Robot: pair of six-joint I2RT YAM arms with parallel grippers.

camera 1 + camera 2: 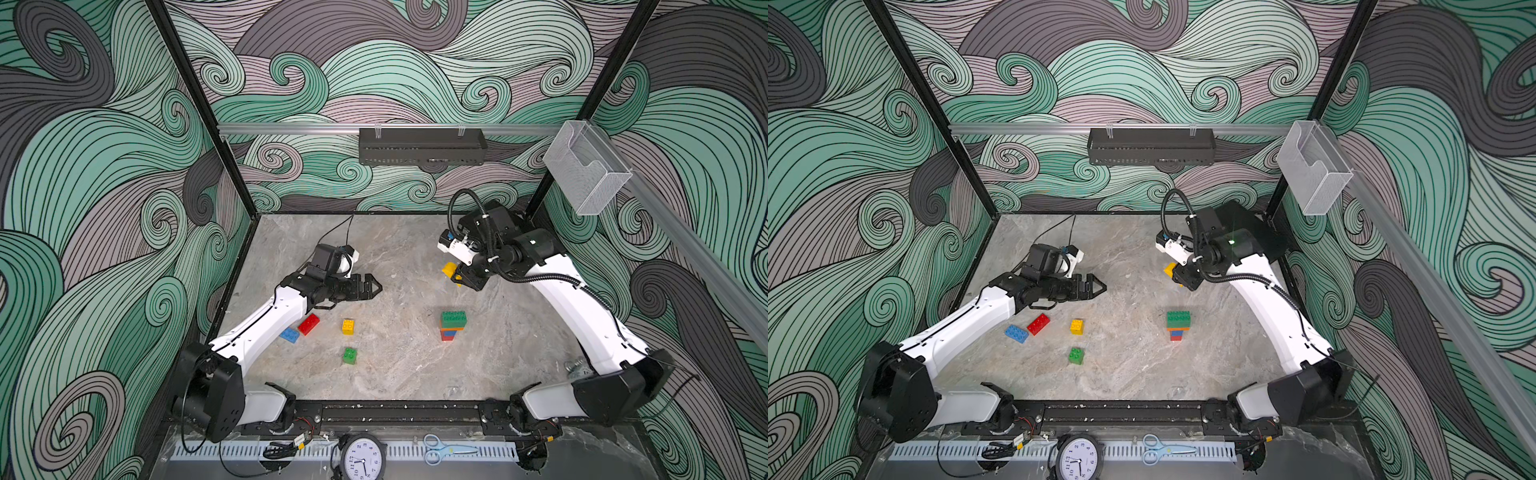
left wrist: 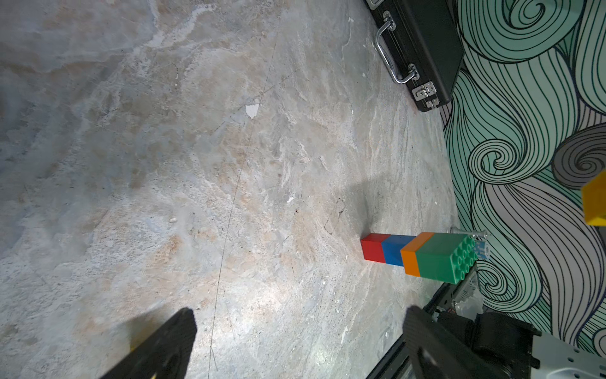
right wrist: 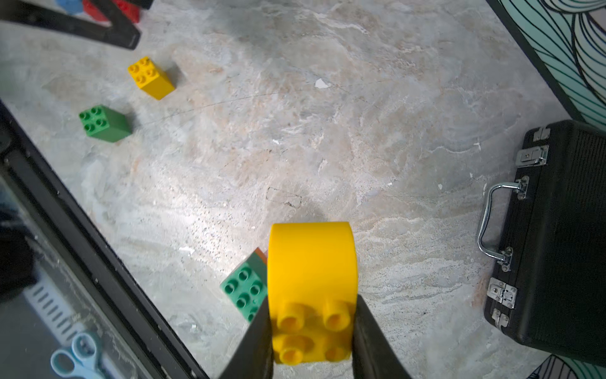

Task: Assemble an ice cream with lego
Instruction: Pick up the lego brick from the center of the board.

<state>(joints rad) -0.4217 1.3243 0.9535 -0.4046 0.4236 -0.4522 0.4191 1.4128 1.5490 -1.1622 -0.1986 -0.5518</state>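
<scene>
The right tool (image 3: 312, 302) is pressed together on a yellow round-topped brick (image 3: 311, 272), one finger flat on each side. The brick's studs face the wrist camera and its curved face points away. In a top view this tool (image 1: 463, 279) hangs over the right half of the desk (image 1: 415, 257), nearer the far edge than the near one, with the yellow brick (image 1: 449, 269) poking out of it and clear of the surface.

A stack (image 1: 452, 326) stands upright on the desk's right half, nearer the near edge than the far one. From the bottom it runs red, blue, orange, then a wider green oblong brick with bare studs on top. The held brick is apart from the stack, on its far-edge side. From the left wrist the stack (image 2: 423, 254) shows all four layers.

The left tool (image 1: 368, 286) is spread wide with nothing between its fingers (image 2: 183, 331), and it hovers over the middle of the desk's left half.

Four loose bricks lie on that left half, toward the near edge:
- a blue oblong brick (image 1: 289, 334), closest to the left edge
- a red oblong brick (image 1: 308, 324), just beside the blue one
- a yellow square brick (image 1: 348, 326)
- a green square brick (image 1: 350, 355), nearest the near edge

A black case (image 3: 564, 236) with metal latches and a handle lies by the far right corner.
</scene>
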